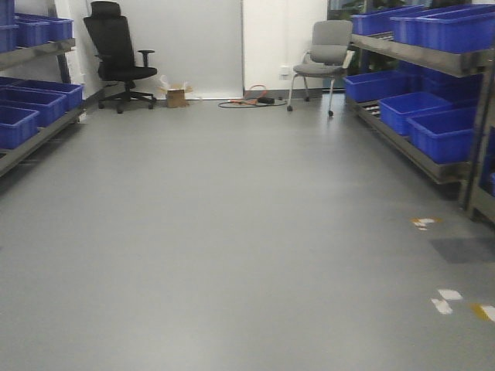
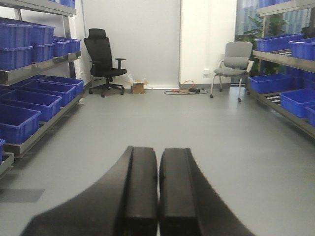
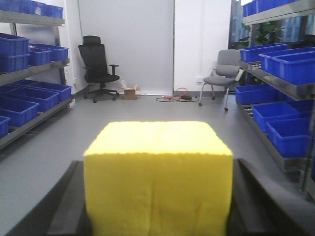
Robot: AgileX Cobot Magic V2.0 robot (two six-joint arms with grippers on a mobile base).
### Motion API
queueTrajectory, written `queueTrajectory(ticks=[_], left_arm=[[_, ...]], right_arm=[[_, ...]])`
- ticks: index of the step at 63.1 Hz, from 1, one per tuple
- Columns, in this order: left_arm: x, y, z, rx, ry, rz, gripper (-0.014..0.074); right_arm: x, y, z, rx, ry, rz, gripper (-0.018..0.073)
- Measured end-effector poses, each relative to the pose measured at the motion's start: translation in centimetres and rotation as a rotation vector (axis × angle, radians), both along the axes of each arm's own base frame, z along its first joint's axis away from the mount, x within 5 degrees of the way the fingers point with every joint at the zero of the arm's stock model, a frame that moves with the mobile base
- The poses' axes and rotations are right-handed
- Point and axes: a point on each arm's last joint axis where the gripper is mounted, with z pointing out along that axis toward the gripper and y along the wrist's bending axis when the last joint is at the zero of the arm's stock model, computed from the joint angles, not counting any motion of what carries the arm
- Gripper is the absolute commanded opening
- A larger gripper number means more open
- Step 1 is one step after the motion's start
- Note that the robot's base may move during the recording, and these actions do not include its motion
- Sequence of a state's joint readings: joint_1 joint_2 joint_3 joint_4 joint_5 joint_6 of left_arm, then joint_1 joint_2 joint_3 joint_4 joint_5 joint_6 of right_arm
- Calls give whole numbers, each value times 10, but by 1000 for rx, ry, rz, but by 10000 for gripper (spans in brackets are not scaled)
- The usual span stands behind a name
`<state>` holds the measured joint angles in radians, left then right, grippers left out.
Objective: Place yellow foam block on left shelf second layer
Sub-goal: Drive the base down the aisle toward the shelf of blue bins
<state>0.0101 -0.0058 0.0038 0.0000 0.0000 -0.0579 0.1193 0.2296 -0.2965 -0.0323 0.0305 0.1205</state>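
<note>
The yellow foam block [image 3: 157, 172] fills the lower middle of the right wrist view, clamped between the two black fingers of my right gripper [image 3: 157, 196], one on each side of it. My left gripper [image 2: 158, 191] is shut and empty, its two black pads pressed together, held above the grey floor. The left shelf [image 2: 34, 64] stands along the left wall with blue bins on its layers; it also shows in the front view [image 1: 35, 54] and in the right wrist view [image 3: 29, 73]. Neither gripper shows in the front view.
A right shelf [image 1: 433, 58] holds blue bins. A black office chair [image 1: 116, 54], a small cardboard box [image 1: 176, 97], floor cables [image 1: 251, 100] and a grey chair [image 1: 321, 58] stand at the far wall. Tape marks [image 1: 445, 301] lie on the grey floor.
</note>
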Motion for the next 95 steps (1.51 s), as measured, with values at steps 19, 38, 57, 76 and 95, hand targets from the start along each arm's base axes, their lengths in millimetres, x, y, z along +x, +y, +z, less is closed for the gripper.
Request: queueTrajectory(ticks=[19, 38, 57, 76, 95], left_arm=[[0, 0, 0, 0, 0, 0, 124], [0, 0, 0, 0, 0, 0, 124], [0, 0, 0, 0, 0, 0, 124], [0, 0, 0, 0, 0, 0, 124], [0, 0, 0, 0, 0, 0, 124]], right_arm=[[0, 0, 0, 0, 0, 0, 501], [0, 0, 0, 0, 0, 0, 501], [0, 0, 0, 0, 0, 0, 501], [0, 0, 0, 0, 0, 0, 501], [0, 0, 0, 0, 0, 0, 501]])
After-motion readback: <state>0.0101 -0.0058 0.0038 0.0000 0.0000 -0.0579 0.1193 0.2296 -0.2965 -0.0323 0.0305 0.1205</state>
